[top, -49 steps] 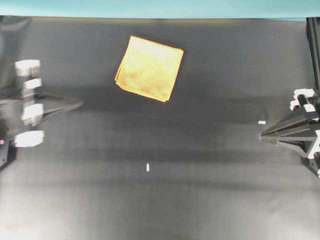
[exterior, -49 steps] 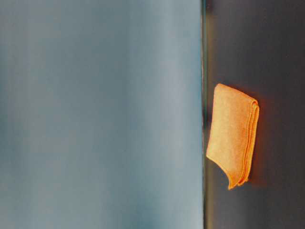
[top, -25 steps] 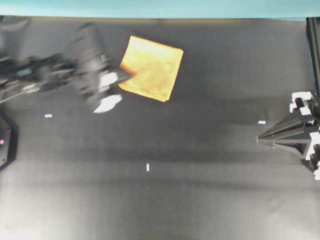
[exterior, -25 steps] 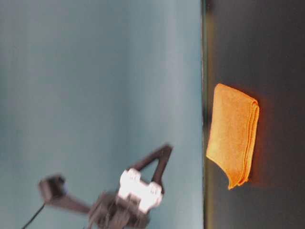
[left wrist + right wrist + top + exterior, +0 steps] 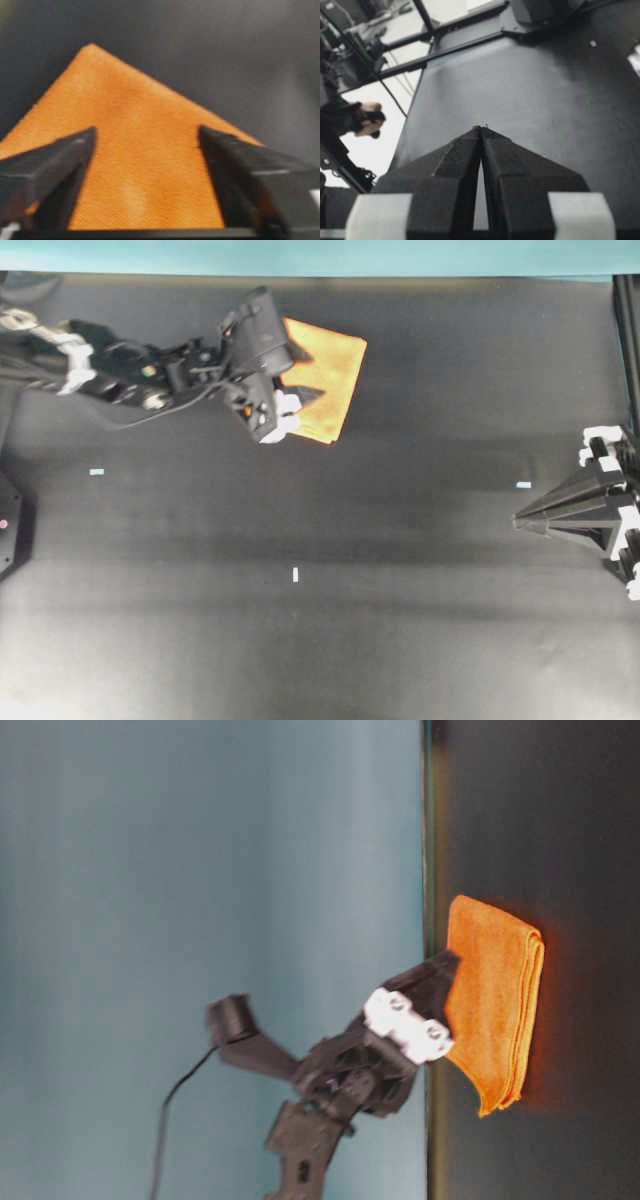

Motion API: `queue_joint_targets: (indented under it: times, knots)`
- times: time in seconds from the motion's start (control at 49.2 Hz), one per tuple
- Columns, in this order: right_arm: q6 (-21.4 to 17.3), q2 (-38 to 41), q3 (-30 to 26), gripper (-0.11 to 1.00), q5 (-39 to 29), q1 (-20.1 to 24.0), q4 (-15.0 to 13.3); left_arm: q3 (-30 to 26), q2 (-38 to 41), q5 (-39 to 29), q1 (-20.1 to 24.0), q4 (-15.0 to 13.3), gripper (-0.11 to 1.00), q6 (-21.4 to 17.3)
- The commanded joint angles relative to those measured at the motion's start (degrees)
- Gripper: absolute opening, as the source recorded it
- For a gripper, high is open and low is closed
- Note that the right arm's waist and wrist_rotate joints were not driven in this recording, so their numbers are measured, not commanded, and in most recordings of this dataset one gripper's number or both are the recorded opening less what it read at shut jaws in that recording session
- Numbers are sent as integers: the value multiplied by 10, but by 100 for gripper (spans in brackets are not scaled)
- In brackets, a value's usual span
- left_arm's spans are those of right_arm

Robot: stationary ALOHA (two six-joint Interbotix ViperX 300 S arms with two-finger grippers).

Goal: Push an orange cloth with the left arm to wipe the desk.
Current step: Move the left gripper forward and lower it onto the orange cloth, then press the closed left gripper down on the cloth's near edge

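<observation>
The orange cloth [image 5: 335, 370] lies folded on the black desk [image 5: 400, 620] near the back edge, and shows also in the table-level view [image 5: 495, 1010]. The left arm reaches in from the left. Its gripper [image 5: 305, 370] is over the cloth's left part, and the head hides that part. In the left wrist view the cloth [image 5: 145, 165] fills the gap between the two black fingers [image 5: 55, 160], which stand wide open [image 5: 145, 132]. I cannot tell whether the fingertips [image 5: 440, 970] touch the cloth. My right gripper [image 5: 518, 523] is shut [image 5: 481, 128] at the right edge, holding nothing.
Small white tape marks lie on the desk at the middle [image 5: 295, 574], the left [image 5: 96, 471] and the right [image 5: 523, 484]. A teal strip [image 5: 320, 255] runs along the back edge. A black post [image 5: 628, 330] stands at the far right.
The left arm has swung from the left edge over the cloth's left part, and its jaws have opened. The cloth and the right arm have stayed in place.
</observation>
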State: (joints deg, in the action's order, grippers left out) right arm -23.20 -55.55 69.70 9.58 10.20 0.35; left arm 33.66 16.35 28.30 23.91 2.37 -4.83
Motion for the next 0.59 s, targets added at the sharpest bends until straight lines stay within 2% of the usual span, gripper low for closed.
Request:
queue_joint_targets:
  times: [0.0, 0.142, 0.224, 0.325, 0.57]
  knots:
    - [0, 2, -2, 0, 4, 0, 1, -21, 25, 5, 10, 2, 87, -1]
    - [1, 2, 1, 0, 3, -1, 1, -32, 52, 6, 23, 2, 82, -3]
    - [1, 1, 3, 0, 3, -1, 2, -30, 54, 3, 23, 2, 83, -9]
    - [1, 1, 4, 0, 3, 0, 2, -20, 54, -11, 22, 2, 84, -25]
    - [1, 1, 7, 0, 6, 0, 2, 19, 40, -62, 0, 2, 84, -26]
